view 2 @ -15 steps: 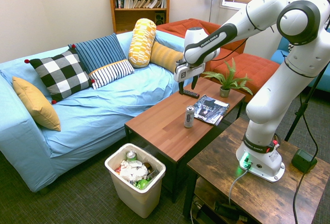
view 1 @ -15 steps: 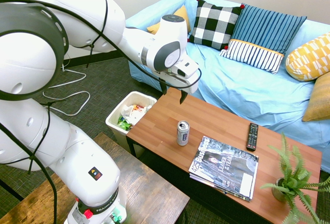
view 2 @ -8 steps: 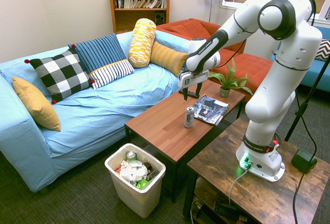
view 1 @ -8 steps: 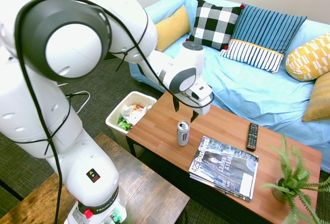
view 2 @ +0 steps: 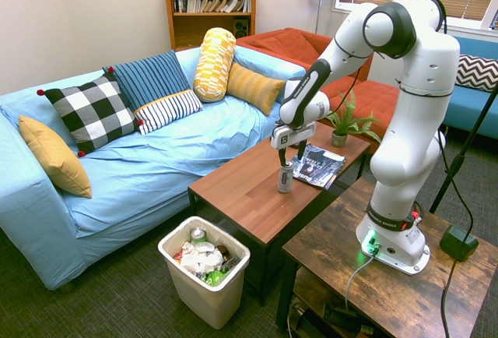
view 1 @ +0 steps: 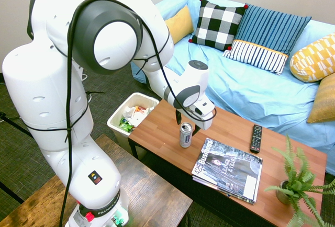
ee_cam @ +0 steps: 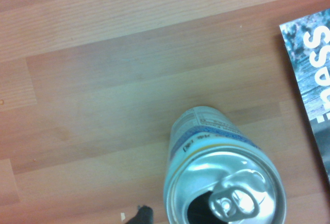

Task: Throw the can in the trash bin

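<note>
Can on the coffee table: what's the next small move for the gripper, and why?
Probably a short straight descent, then close. The gripper hangs open just above the can, which stands upright on the coffee table beside the magazine. The wrist view looks down on the can's opened top, so alignment seems close. The trash bin comes only after a grasp.

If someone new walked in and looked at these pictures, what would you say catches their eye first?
Most likely the big white arm bending over the wooden coffee table, its hand open just above the upright can. Next, the light blue sofa behind the table with its checked pillow and striped cushion. The trash bin, already full of rubbish, stands on the floor at the table's end.
</note>
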